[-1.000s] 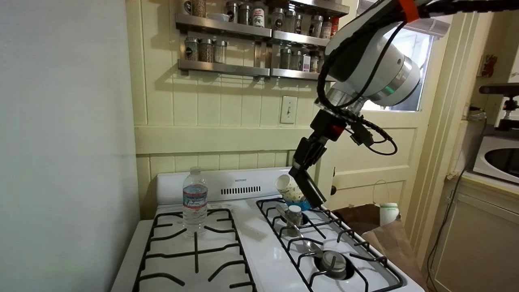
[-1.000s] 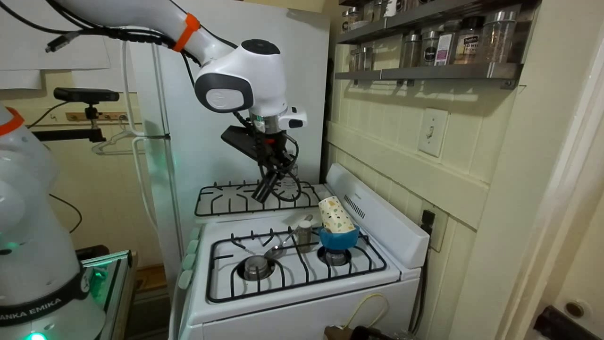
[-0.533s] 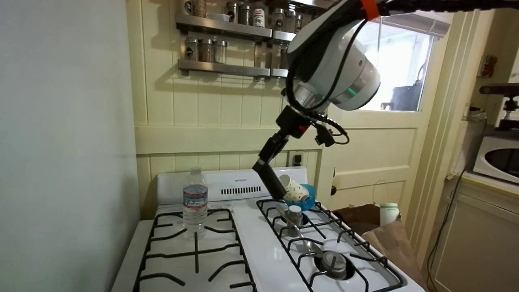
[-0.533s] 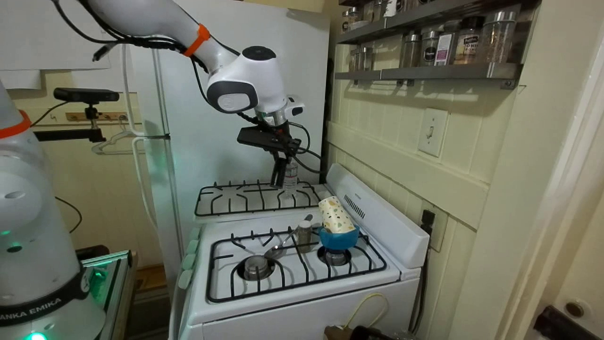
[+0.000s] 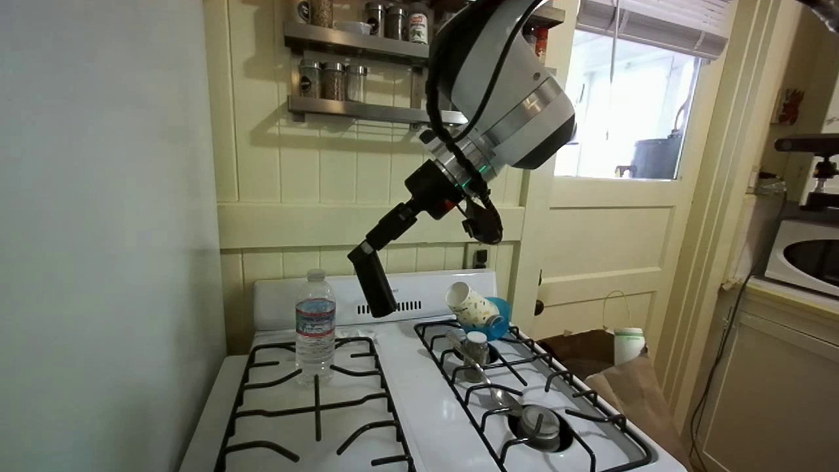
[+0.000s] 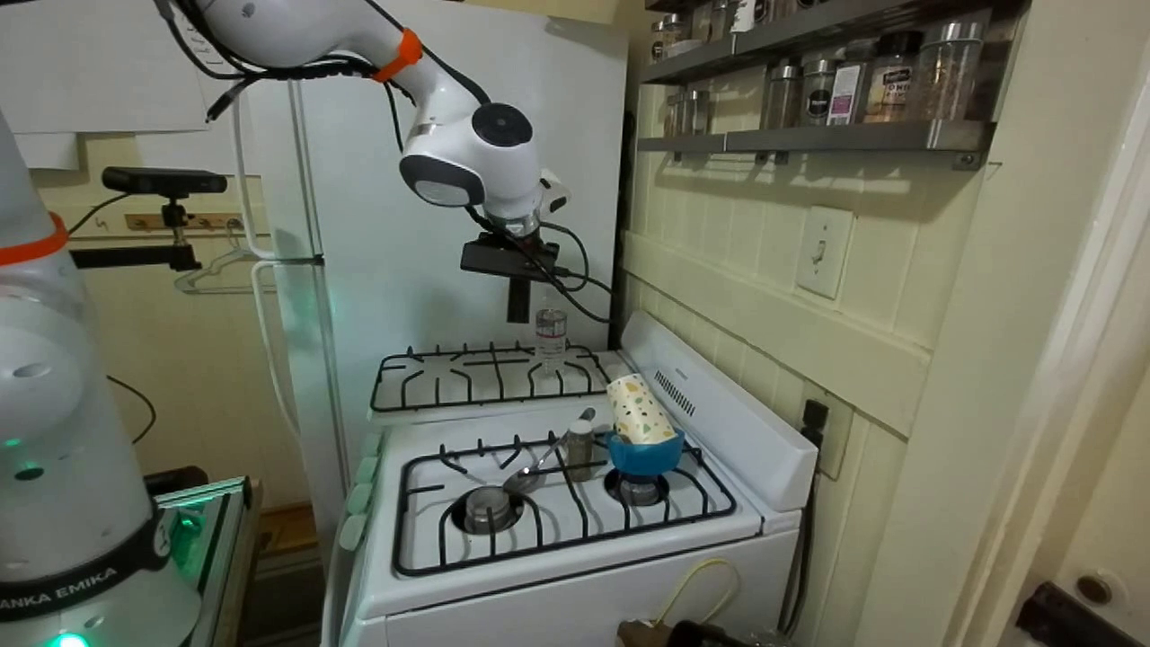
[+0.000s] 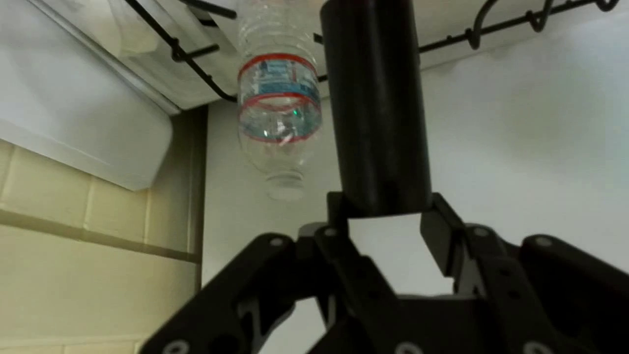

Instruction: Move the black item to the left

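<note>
Traverse the white robot arm smoothly at constant height; the step in hand is judged to be the leftward carry, with set-down to follow. Plan clearance around the blue-and-red-labelled clear plastic bottle. It stands upright near the likely path, and a bump could tip it. In an exterior view the slim, plain black cylinder hangs in the air at a slight tilt, just beside the bottle but not touching it. Straighten it before lowering; set down at an angle, a round body may topple or roll. The black fingers pinch the cylinder at one end. Do not relax them until its weight is supported.

A cream panelled wall stands behind, and a white refrigerator flanks one side. The surface, a white stove top, bears black metal grates. Steel shelves on the wall carry spice jars. Away from the bottle are a speckled cup, tilted in or against a blue bowl, a white-lidded jar and a metal spoon.
</note>
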